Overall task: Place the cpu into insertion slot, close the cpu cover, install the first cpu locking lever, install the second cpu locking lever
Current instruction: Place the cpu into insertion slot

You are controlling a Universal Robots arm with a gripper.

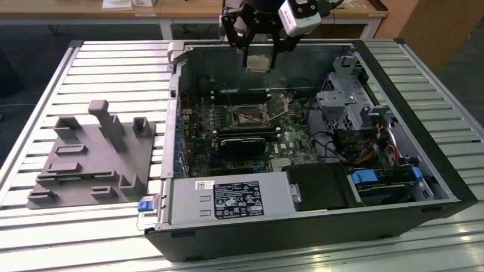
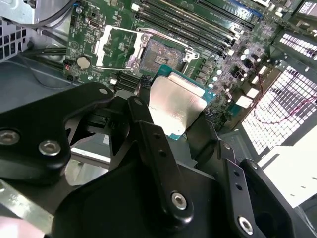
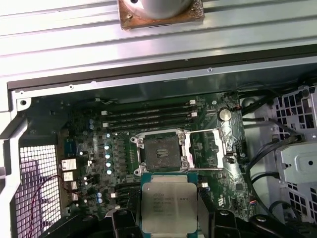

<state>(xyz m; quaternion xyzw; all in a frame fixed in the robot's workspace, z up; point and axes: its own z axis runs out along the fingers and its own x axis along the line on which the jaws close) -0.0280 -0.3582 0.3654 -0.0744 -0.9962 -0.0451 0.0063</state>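
The tool (image 1: pixel 259 55) is clamped on the cpu (image 1: pixel 258 64), high over the open computer case (image 1: pixel 302 238). Exterior view: empty insertion slot (image 1: pixel 246 118) sits at 6 o'clock from the cpu, well apart, edges looking roughly square to it. The cpu cover (image 3: pixel 218 145) is flipped open just beside the slot.

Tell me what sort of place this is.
Probably a robotics lab or workshop: an open computer case lies on a slatted metal table, a grey fixture block beside it, wooden desks behind. The gripper holds the cpu.
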